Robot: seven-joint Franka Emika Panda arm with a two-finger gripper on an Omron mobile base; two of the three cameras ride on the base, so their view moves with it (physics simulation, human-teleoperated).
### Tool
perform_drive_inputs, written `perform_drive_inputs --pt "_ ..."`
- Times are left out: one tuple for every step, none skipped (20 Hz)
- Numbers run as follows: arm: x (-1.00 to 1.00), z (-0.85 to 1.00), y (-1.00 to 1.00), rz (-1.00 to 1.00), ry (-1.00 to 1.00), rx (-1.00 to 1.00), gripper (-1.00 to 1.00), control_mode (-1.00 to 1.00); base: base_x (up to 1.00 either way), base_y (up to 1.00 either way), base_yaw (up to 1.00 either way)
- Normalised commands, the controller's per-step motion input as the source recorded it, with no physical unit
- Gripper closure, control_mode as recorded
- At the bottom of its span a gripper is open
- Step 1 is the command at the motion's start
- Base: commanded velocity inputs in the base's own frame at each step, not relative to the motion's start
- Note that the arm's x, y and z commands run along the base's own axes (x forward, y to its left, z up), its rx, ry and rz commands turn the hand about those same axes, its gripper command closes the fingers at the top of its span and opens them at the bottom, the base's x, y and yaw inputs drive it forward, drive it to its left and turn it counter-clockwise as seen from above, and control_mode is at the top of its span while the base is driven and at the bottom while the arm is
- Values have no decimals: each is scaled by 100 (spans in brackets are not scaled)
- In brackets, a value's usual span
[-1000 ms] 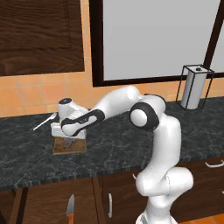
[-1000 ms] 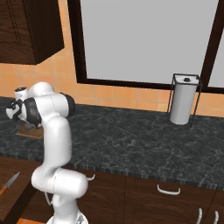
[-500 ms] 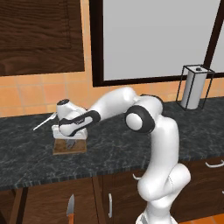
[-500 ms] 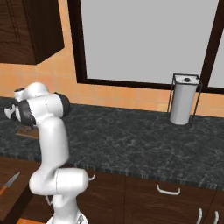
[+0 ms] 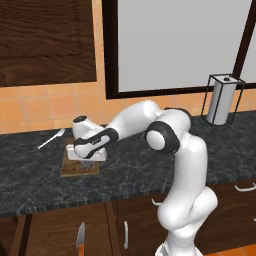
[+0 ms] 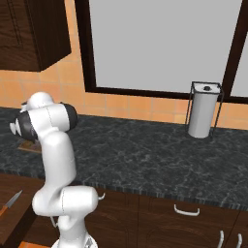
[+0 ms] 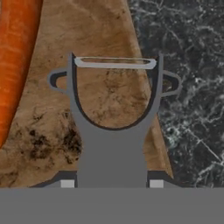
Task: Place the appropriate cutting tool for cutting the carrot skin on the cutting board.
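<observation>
Peeler (image 7: 113, 131) sits clamped in the hand (image 7: 111, 183), its forked head hanging over the board (image 7: 57, 144), with the carrot (image 7: 15, 57) lying at the board's left. I'd lower it flat onto bare wood beside the carrot before letting go. No containers are involved on the worktop (image 5: 150, 165).

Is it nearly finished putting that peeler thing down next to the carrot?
Nearly. Done: the peeler has been picked, while the white fork lies on the counter. In hand: the gripper holds the peeler over the cutting board, with the carrot lying on the board beside it. Left: let go of it on the wood and pull away. Whether it already touches the board, I cannot tell.
</observation>
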Motion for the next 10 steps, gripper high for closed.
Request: perform_drive_inputs --pt "3 0 0 0 0 0 -100 -100 0 0 0" --pt "0 0 0 0 0 0 -100 -100 0 0 0" --pt "0 0 0 0 0 0 -100 -100 0 0 0" --pt "1 4 0 0 0 0 -100 -100 0 0 0" --pt "6 6 0 0 0 1 -100 -100 0 0 0" --pt "10 10 0 0 0 0 -100 -100 0 0 0" --pt "10 14 0 0 0 0 -100 -100 0 0 0" --pt "11 26 0 0 0 1 -100 -100 0 0 0" --pt "0 54 0 0 -3 1 -100 -100 0 0 0" --pt "0 81 -2 0 0 5 -100 -100 0 0 0"
